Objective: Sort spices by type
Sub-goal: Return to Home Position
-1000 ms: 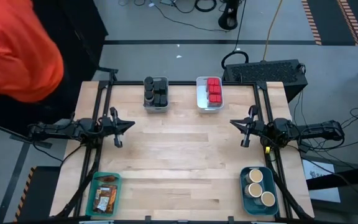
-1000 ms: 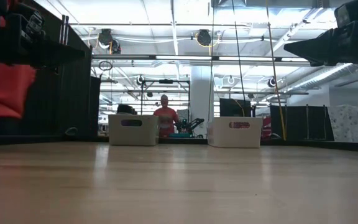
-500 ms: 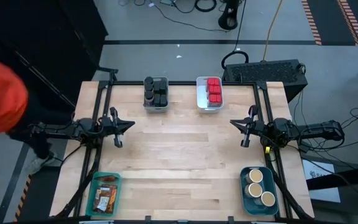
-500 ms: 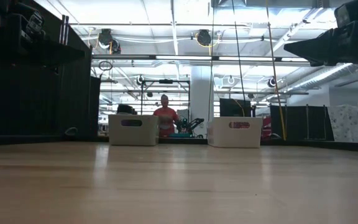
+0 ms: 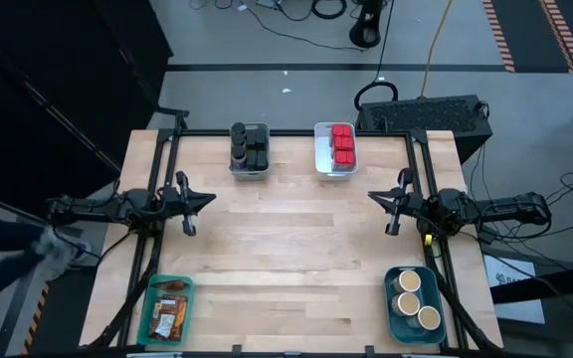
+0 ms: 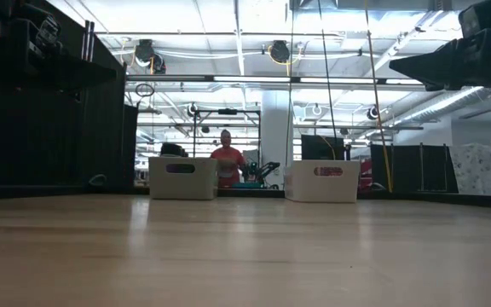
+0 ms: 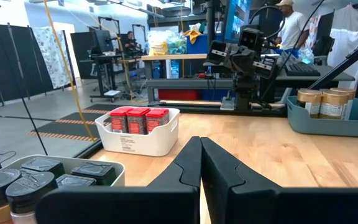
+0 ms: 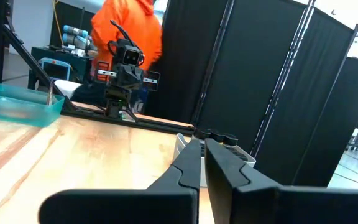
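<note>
Dark cylindrical jars (image 5: 250, 147) stand in a grey bin at the far edge. Red tins (image 5: 342, 143) stand in a white bin (image 5: 334, 167) beside it. Brown-orange packets (image 5: 169, 316) lie in a teal bin at the near left. Tan-topped jars (image 5: 415, 298) stand in a blue bin at the near right. My left gripper (image 5: 205, 199) is shut and empty over the table's left side; its own view (image 7: 201, 149) shows the fingers together. My right gripper (image 5: 373, 197) is shut and empty over the right side, and it also shows in its own view (image 8: 197, 152).
Bare wood (image 5: 286, 249) lies between the two grippers and the four bins. A person in an orange top (image 8: 129, 25) stands beyond the table's left edge, behind my left arm (image 8: 124, 62). Another person (image 6: 226, 158) stands far off in the room.
Both arms have kept still. The person in orange beside the table's far left corner has moved along the left edge toward the near side and no longer shows as orange in the high view or the low view.
</note>
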